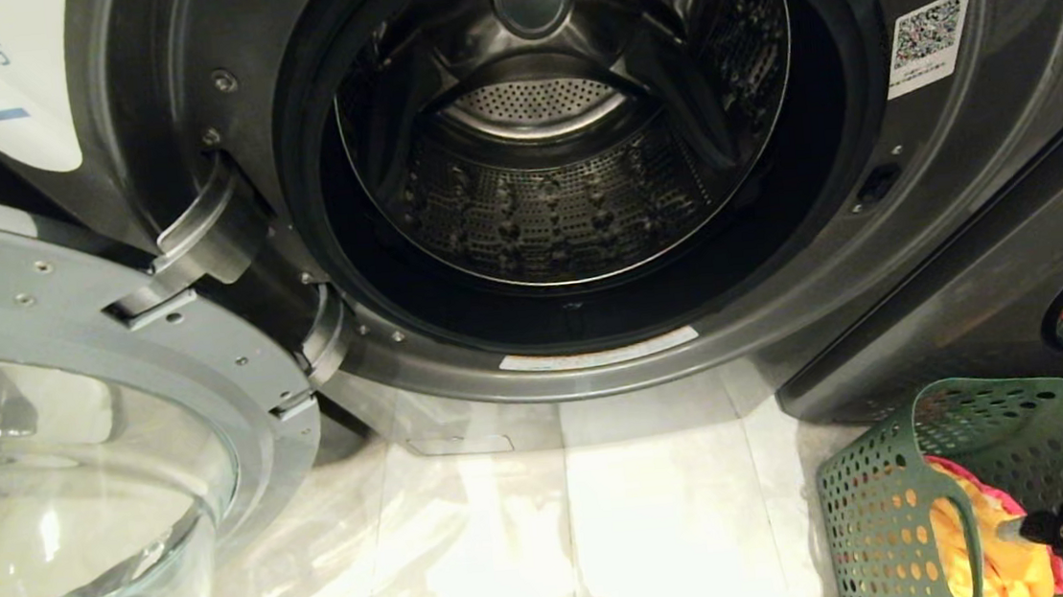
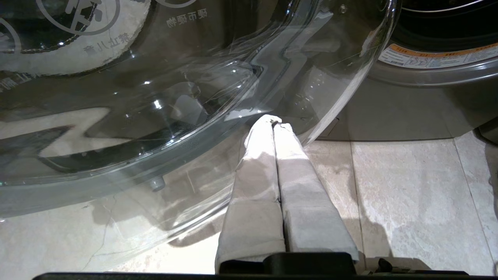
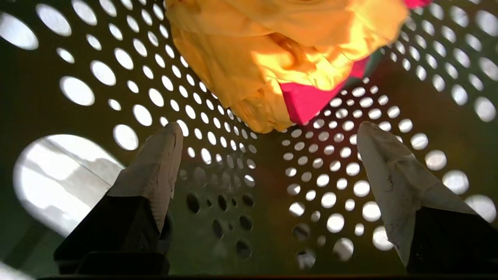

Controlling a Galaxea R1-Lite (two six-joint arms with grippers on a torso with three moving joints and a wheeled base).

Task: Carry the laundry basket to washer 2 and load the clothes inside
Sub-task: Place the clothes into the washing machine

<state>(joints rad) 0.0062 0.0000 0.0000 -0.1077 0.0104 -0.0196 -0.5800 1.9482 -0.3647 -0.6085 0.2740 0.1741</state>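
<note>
1. Now reaching into the laundry basket [image 1: 905, 497] by washer 2 [image 1: 966, 203] (drum empty, door open); right gripper [image 3: 268, 155] spread, holding nothing.
2. Next: closing on the clothes [image 3: 280, 58].
3. Left gripper [image 2: 274, 124] idling, fingers together.

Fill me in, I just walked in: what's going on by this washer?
Washer 2 stands with its door swung open and its drum holds nothing visible. The laundry basket sits on the floor to its right, clothes inside. The right gripper is inside the basket, fingers open near the yellow garment. The left gripper waits shut by the door.
</note>
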